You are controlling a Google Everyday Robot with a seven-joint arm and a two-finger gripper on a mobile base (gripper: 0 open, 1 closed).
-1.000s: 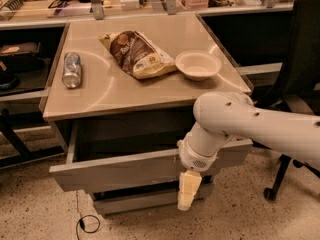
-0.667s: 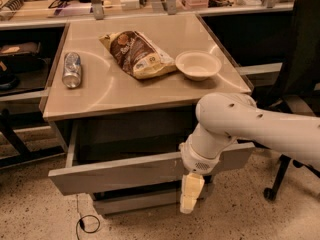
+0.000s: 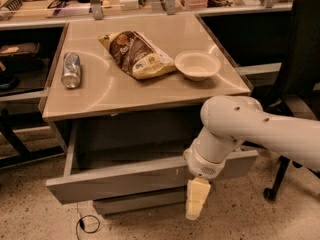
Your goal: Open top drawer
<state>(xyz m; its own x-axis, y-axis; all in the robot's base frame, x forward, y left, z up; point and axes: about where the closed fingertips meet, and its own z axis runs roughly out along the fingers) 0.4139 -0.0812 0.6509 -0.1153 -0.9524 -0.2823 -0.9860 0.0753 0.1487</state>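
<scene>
I see the top drawer (image 3: 125, 181) pulled out under the table (image 3: 150, 91).
My gripper (image 3: 196, 204) hangs down by the drawer's front panel, below the table's front edge, nearer its right corner.

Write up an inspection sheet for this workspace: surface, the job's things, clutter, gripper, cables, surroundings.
Surface: beige tabletop, with three loose items on it.
Job's things: top drawer pulled well out, grey interior showing; narrower drawer front below it not pulled out.
Clutter: can lying on its side at the left; snack bag in the middle; pale bowl upright at the right.
Gripper: gripper points down in front of the top drawer's front panel, right of centre.
Cables: thin black cable looped on the floor.
Surroundings: black office chair at the right; speckled floor.
</scene>
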